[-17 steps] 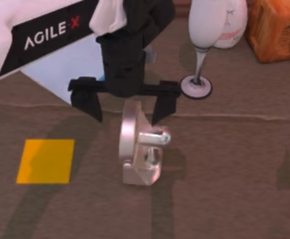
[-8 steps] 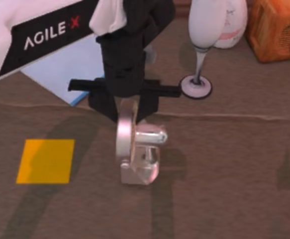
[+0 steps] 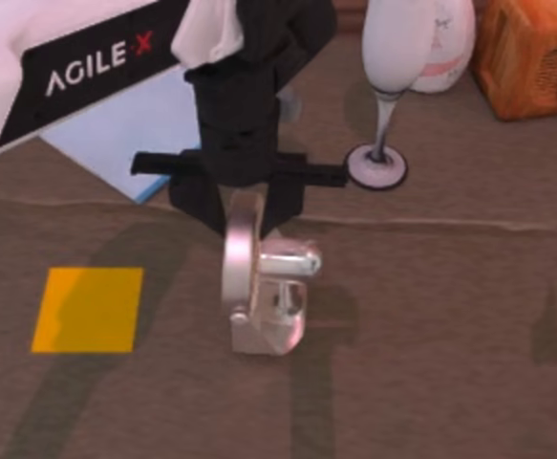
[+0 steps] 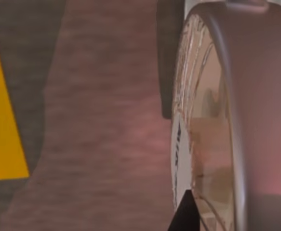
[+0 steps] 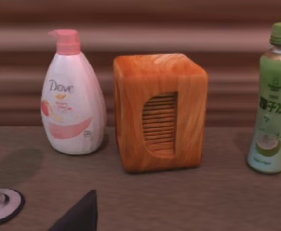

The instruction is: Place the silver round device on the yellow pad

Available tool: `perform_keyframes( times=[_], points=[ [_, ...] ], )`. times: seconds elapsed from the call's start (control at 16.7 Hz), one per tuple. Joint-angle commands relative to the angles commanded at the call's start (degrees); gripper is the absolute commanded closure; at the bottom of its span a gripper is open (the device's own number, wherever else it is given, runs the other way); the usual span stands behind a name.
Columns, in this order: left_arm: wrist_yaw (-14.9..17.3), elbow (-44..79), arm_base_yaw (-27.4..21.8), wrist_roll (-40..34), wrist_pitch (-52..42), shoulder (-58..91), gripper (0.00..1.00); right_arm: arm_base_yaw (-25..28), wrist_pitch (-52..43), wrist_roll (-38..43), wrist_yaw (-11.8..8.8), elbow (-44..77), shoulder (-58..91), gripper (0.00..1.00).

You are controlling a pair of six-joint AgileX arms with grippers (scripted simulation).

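1. The left gripper (image 3: 243,212) is down over the silver round device (image 3: 259,296) near the middle of the table, its two black fingers drawn in against the upper edge of the upright disc, one on each face.
2. The device stands on its blocky translucent base, the disc on edge and the short knob pointing toward the table's right. The yellow pad (image 3: 88,309) lies flat, well apart to its left, with bare table between them.
3. In the left wrist view the disc's rim (image 4: 212,120) fills the frame beside one dark finger (image 4: 169,57), and the pad (image 4: 0,115) shows at the far edge.
4. Handling, as a judgement: polished metal looks stiff, fairly heavy and slippery. A pinch on the thin disc may let the base swing, so a firm, slow lift suits it.
5. The stemmed glass (image 3: 385,86) just beyond looks fragile; the carry leftward heads away from it.
6. The right gripper is not visible in the top view; its wrist camera faces a Dove bottle (image 5: 73,110), a wooden box (image 5: 159,110) and a green drink bottle (image 5: 271,101).
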Motion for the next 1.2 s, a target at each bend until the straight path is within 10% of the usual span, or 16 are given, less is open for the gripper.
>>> perform_keyframes(
  times=[1.2],
  points=[
    [-0.1,11.0,2.1,-3.7,-11.7,-0.1,1.00,0.0,0.0,0.0,0.0,0.0,0.0,0.00]
  ],
)
